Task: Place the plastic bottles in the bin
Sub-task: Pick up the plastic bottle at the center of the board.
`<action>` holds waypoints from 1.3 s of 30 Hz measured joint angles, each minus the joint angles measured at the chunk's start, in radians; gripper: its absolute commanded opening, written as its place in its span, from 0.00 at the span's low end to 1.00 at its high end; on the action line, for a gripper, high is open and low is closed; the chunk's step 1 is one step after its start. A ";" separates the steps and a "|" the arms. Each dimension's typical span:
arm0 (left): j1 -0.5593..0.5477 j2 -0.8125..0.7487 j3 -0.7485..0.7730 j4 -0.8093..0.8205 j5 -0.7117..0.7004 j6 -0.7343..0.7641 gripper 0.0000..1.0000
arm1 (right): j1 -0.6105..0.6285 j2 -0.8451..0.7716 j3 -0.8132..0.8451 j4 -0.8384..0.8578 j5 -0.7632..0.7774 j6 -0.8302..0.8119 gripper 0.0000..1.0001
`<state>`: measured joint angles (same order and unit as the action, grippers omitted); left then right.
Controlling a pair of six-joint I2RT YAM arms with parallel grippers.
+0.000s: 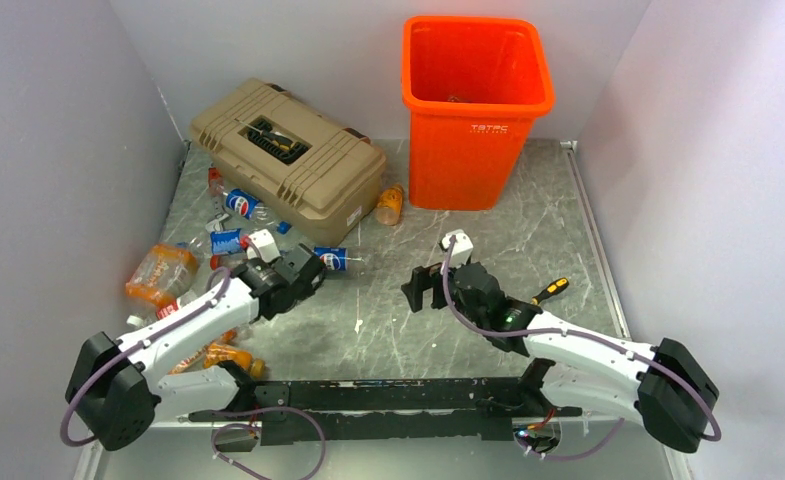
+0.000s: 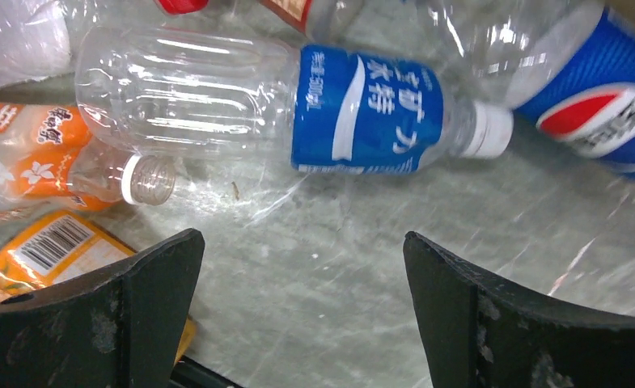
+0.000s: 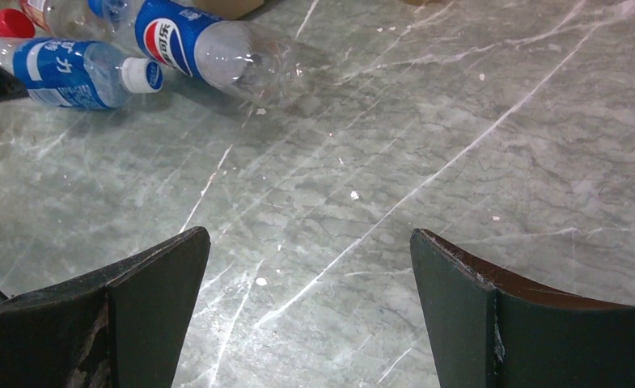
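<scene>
The orange bin [image 1: 478, 110] stands upright at the back of the table. Plastic bottles lie scattered on the left: a clear one with a blue label [image 2: 298, 105], a Pepsi bottle [image 2: 597, 105] and orange-labelled ones [image 2: 47, 153]. Another orange bottle [image 1: 389, 205] lies beside the bin. My left gripper [image 1: 313, 270] hangs open just short of the blue-labelled bottle, with bare table between its fingers [image 2: 302, 236]. Over the middle of the table my right gripper [image 1: 420, 290] is open and empty [image 3: 309, 234], and the Pepsi bottle [image 3: 209, 48] lies ahead of it to the left.
A tan ribbed toolbox [image 1: 288, 155] sits at the back left, next to the bottle pile. A screwdriver with a yellow and black handle [image 1: 551, 290] lies by the right arm. White walls close in both sides and the back.
</scene>
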<state>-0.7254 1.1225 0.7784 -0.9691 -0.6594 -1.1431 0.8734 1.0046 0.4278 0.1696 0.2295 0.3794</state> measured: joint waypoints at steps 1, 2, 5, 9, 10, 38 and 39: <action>0.019 0.008 0.011 -0.002 0.003 -0.024 1.00 | 0.000 -0.008 0.000 0.000 0.000 0.000 0.99; 0.040 0.008 0.022 -0.002 0.005 -0.055 0.99 | 0.000 -0.016 -0.001 0.000 0.000 0.000 1.00; 0.082 -0.055 0.023 0.026 0.012 -0.114 1.00 | 0.000 -0.034 -0.004 -0.001 0.000 0.000 1.00; 0.089 -0.348 -0.108 0.190 0.031 -0.156 0.98 | 0.000 -0.046 -0.013 -0.003 0.000 0.003 1.00; 0.089 -0.425 -0.153 0.238 0.034 -0.159 0.97 | 0.000 -0.046 -0.014 -0.003 0.000 0.005 1.00; 0.347 -0.156 -0.275 0.416 0.151 -0.642 0.90 | 0.000 -0.090 -0.014 -0.066 -0.026 0.015 0.99; 0.352 -0.144 -0.275 0.422 0.159 -0.647 0.89 | 0.000 -0.090 -0.014 -0.067 -0.026 0.015 0.99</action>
<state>-0.3729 0.9787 0.5030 -0.5468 -0.5007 -1.7897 0.8734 0.9142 0.4141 0.1028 0.2035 0.3946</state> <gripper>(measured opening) 0.915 0.991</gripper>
